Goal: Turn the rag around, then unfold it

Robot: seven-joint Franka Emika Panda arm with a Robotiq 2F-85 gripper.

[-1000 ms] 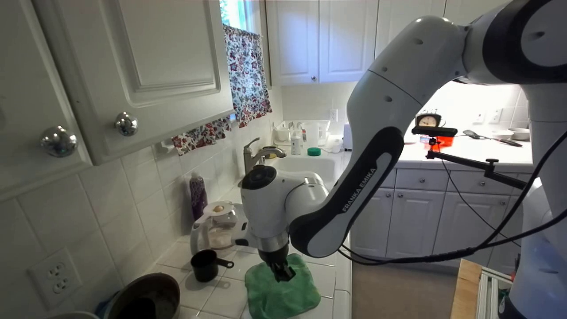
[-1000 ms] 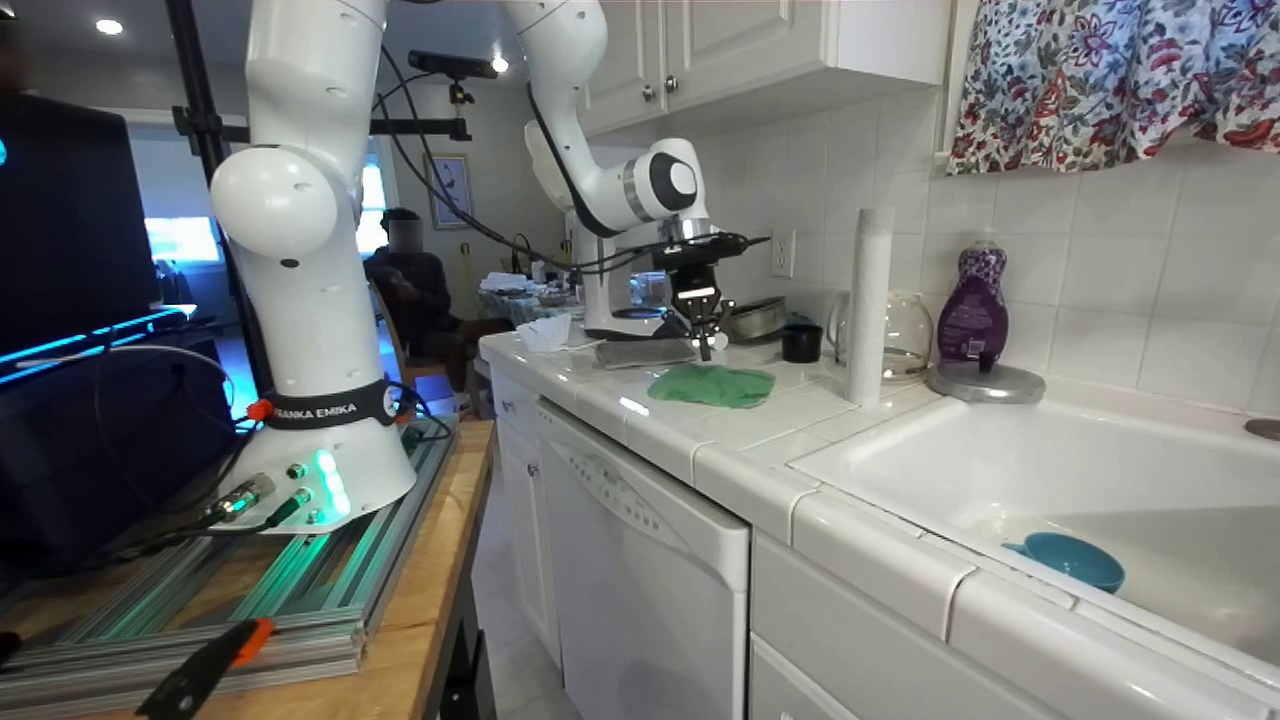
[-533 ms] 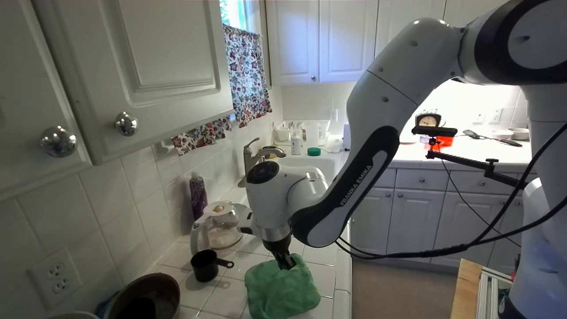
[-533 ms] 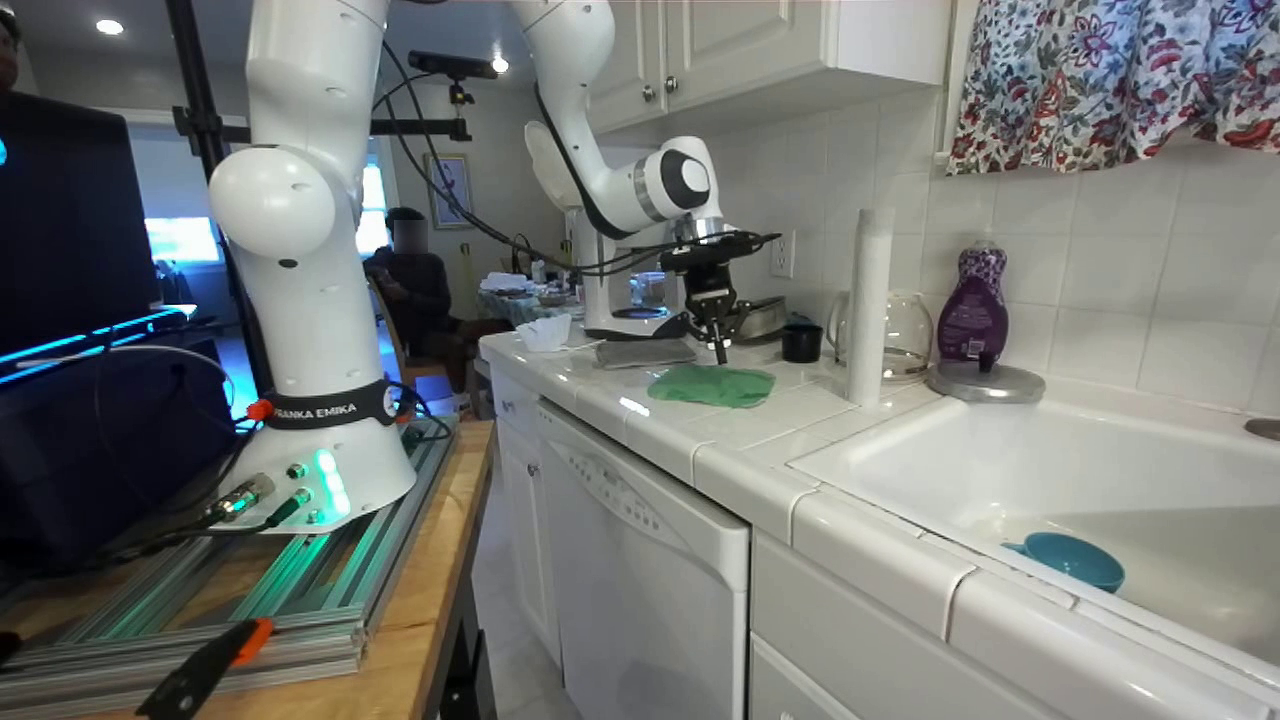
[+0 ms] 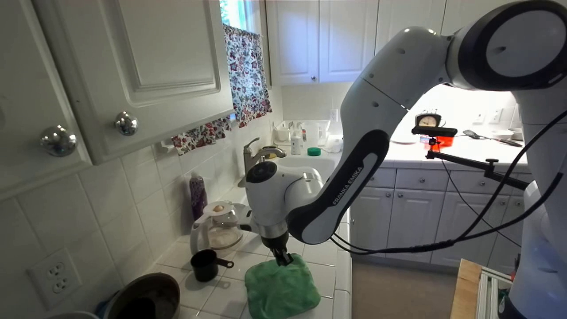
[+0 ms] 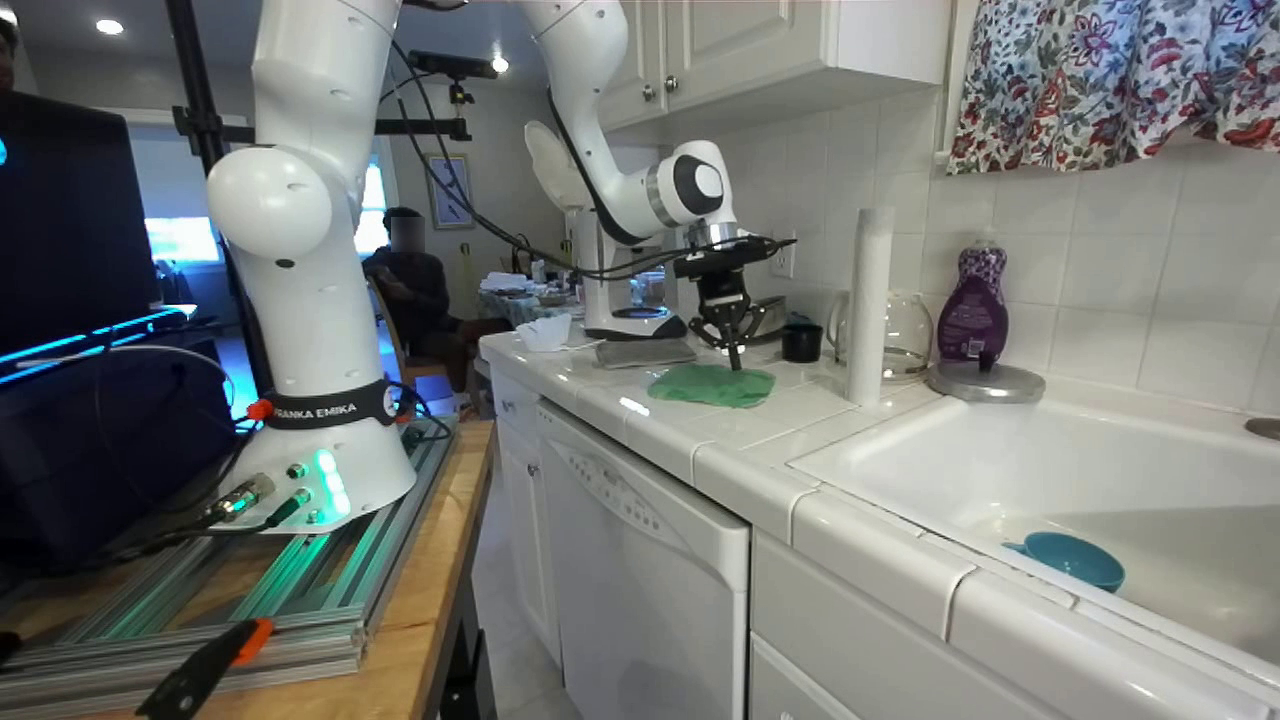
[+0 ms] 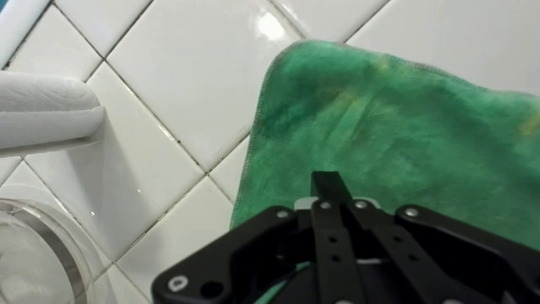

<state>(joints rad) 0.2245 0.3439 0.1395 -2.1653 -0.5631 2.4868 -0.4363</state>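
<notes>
Claw (image 7: 331, 183) hangs clenched over the green rag (image 5: 281, 292), contact unclear; the rag lies flat near the front edge of the worktop (image 6: 800, 425), a glass coffee carafe (image 5: 225, 231) toward the back edge.

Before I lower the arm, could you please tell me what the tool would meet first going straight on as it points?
Most likely the rag: the tool points down at it, though whether any gap separates them is unclear.
</notes>
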